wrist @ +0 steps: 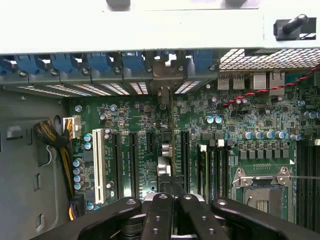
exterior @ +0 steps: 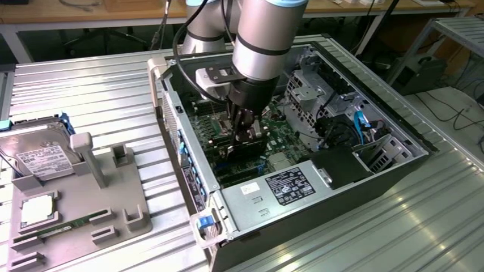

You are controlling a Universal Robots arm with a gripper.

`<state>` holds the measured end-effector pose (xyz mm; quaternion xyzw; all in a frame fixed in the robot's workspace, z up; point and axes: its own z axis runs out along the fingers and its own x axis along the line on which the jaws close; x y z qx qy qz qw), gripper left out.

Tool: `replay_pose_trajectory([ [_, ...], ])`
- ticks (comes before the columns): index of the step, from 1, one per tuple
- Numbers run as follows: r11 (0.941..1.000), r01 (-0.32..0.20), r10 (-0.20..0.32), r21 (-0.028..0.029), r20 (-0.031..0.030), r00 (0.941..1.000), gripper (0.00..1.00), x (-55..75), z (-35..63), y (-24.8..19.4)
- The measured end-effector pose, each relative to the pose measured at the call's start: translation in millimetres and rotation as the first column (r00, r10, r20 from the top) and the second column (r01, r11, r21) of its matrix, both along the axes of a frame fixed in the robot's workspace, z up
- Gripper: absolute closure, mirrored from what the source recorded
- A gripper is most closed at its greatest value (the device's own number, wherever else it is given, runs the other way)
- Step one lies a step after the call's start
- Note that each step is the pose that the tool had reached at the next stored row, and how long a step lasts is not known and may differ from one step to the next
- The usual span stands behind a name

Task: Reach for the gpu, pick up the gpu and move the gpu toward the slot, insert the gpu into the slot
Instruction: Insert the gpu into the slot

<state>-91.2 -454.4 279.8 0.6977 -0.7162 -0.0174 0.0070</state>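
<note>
Grey fixture tray (exterior: 83,187) with silver hard drive (exterior: 42,158) at exterior view's left, on ribbed metal table (exterior: 98,96). Mid-frame, inside open black computer case (exterior: 378,141): black pincer (exterior: 246,133) closed narrow on thin dark rectangular gpu card (exterior: 246,152), upright, edge-on above green motherboard (wrist: 240,115). Likely light, stiff, fragile; best pinched along top edge, off components.

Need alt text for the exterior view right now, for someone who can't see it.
The robot arm's gripper reaches down into an open computer case, shut on the gpu standing on edge over the motherboard. At the exterior view's left, a grey holder carries a hard drive.
</note>
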Motion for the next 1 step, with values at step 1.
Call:
replay_pose_trajectory([
  [1,1.0,0.0,0.0,0.0,0.0,1.0,0.89,0.0,0.0,0.0],
])
